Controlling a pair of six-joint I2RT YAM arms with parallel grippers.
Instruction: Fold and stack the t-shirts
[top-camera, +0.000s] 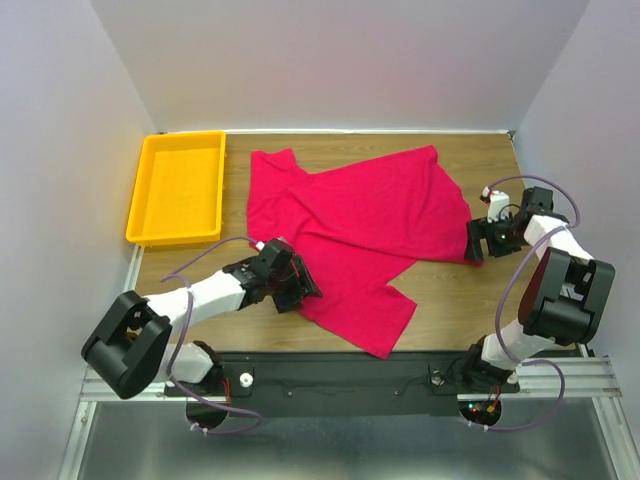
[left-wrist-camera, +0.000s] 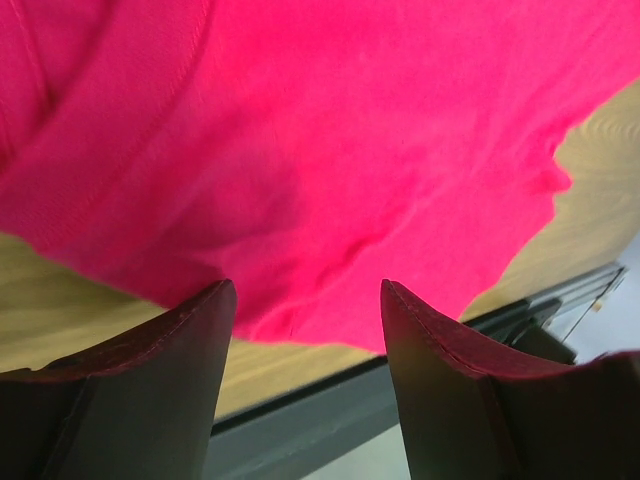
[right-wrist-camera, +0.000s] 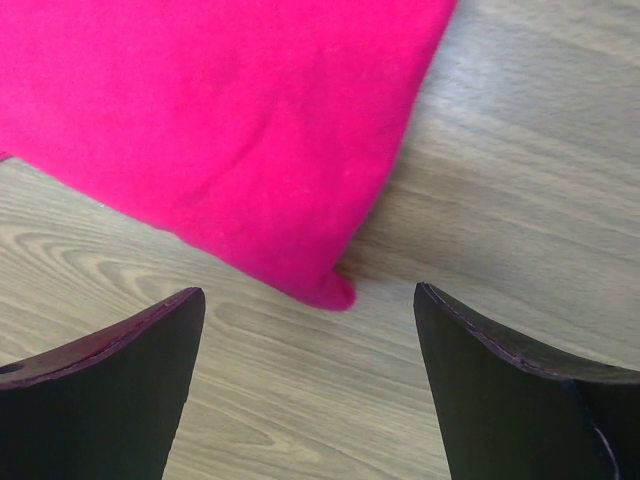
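A crimson-red t-shirt (top-camera: 355, 225) lies spread and partly doubled over across the middle of the wooden table. My left gripper (top-camera: 300, 292) sits at the shirt's near-left edge, open, with the red cloth (left-wrist-camera: 330, 170) just beyond its fingertips and nothing between them. My right gripper (top-camera: 474, 243) is at the shirt's right corner, open, and the corner of the cloth (right-wrist-camera: 335, 290) lies on the wood a little ahead of the fingers, untouched.
A yellow plastic tray (top-camera: 178, 187) stands at the far left of the table. Bare wood (top-camera: 470, 300) shows to the right of and in front of the shirt. The black front rail (top-camera: 330, 375) runs along the near edge.
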